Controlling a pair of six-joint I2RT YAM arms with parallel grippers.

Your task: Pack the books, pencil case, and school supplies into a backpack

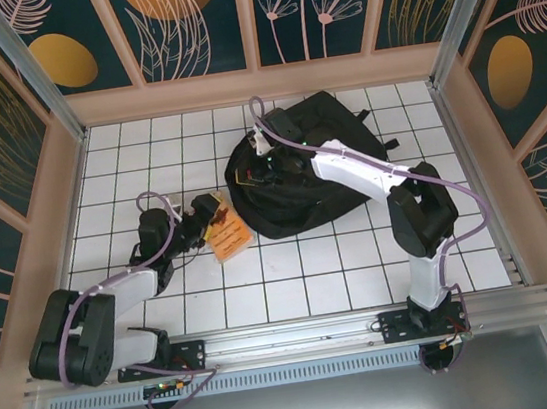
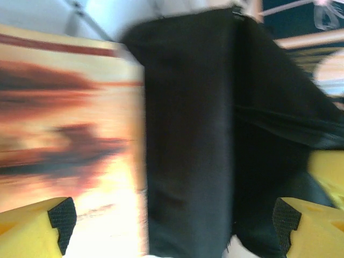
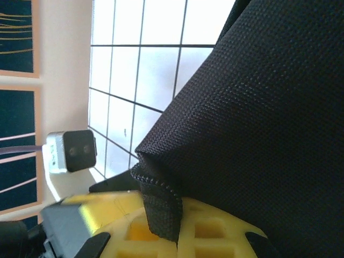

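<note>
The black backpack [image 1: 305,175] lies on the white tiled table, its opening towards the left. My right gripper [image 1: 262,149] reaches to the upper left rim of that opening. Up close, its yellow fingers [image 3: 215,231] are shut on a fold of the backpack's zip edge [image 3: 158,207], and black fabric [image 3: 258,118] fills the right side. An orange booklet [image 1: 227,237] lies on the tiles just left of the backpack. My left gripper [image 1: 212,217] stands open right beside it. In the left wrist view the blurred orange booklet [image 2: 70,134] is on the left and backpack fabric [image 2: 204,134] lies between the wide-apart fingertips [image 2: 59,220].
Wooden side walls [image 1: 60,192] and a patterned back panel enclose the table. A metal rail [image 1: 301,337] with both arm bases runs along the near edge. Bare tiles [image 1: 303,276] spread in front of the backpack. A small grey box with lenses [image 3: 72,151] shows left of the right gripper.
</note>
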